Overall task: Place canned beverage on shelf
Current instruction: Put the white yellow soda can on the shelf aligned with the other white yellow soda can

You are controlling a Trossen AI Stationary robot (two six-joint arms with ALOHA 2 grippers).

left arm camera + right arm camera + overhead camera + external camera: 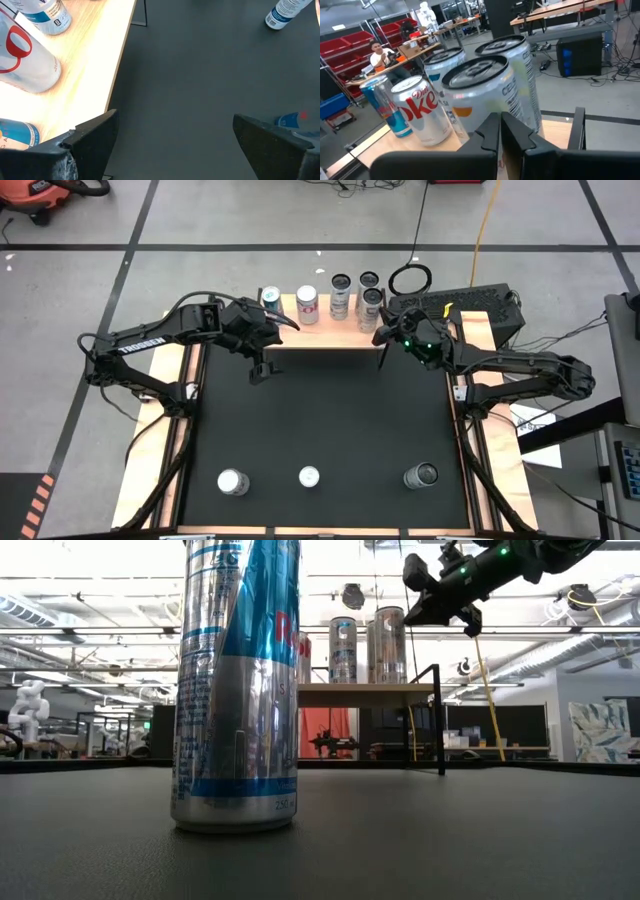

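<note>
The shelf (pixel 325 332), pale wood on thin black legs, stands at the table's far edge with several cans on top, among them a Diet Coke can (pixel 420 111) and a blue can (pixel 270 298). My right gripper (pixel 500 134) is shut and level. It sits close in front of the silver can (pixel 487 92) at the shelf's right end, and I see no touch. My left gripper (pixel 172 142) hangs open over the shelf's front left corner (pixel 117 75) with nothing between its fingers. Three more cans (pixel 309 477) stand upright along the near edge.
A tall blue and silver can (pixel 236 690) fills the low view's foreground. The black mat (pixel 320 420) between the shelf and the near row of cans is bare. A black ring (pixel 410 278) and a dark box (pixel 480 305) lie beyond the far right corner.
</note>
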